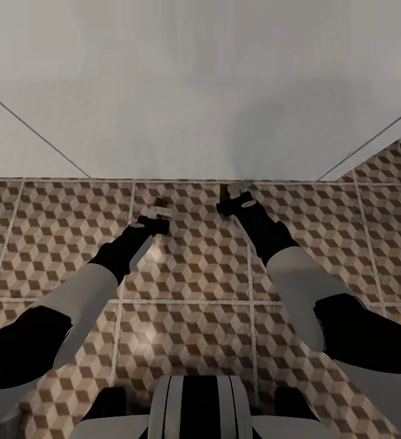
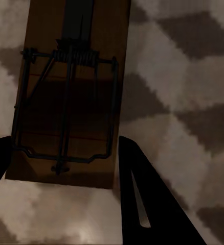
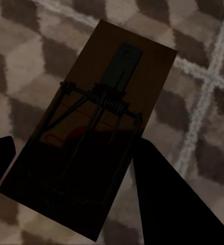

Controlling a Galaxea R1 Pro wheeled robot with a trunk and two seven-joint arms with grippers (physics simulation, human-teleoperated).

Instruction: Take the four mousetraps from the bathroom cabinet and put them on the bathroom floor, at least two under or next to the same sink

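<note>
Both arms reach forward and down over the bathroom floor [image 1: 188,274], each gripper closed on one mousetrap.

Left gripper [image 1: 157,214]: in the head view a small brown piece of its mousetrap [image 1: 159,201] projects past the fingertips toward the white wall [image 1: 200,91]. In the left wrist view the left mousetrap [image 2: 71,92] lies between the two dark fingers [image 2: 142,194], which press against the long edges of the board at its near end. Its long axis runs straight along the fingers, away from the palm. The coil spring crosses the board's width in its far half; the wire bow lies over the near half, and a dark flat strip runs on toward the far end. Cube-patterned tile shows beyond the board.

Right gripper [image 1: 237,200]: in the head view a brown tip of its mousetrap [image 1: 232,190] shows beyond the fingers, close to where floor meets wall. In the right wrist view the right mousetrap [image 3: 91,138] is clamped at its near end between the fingers [image 3: 168,199]. Its long axis is skewed, slanting away from the line of the fingers. A red mark shows faintly on the shadowed near half; the dark plate lies at the far end. A pale grout line [image 3: 204,97] crosses the tile beside the board's far corner.
</note>
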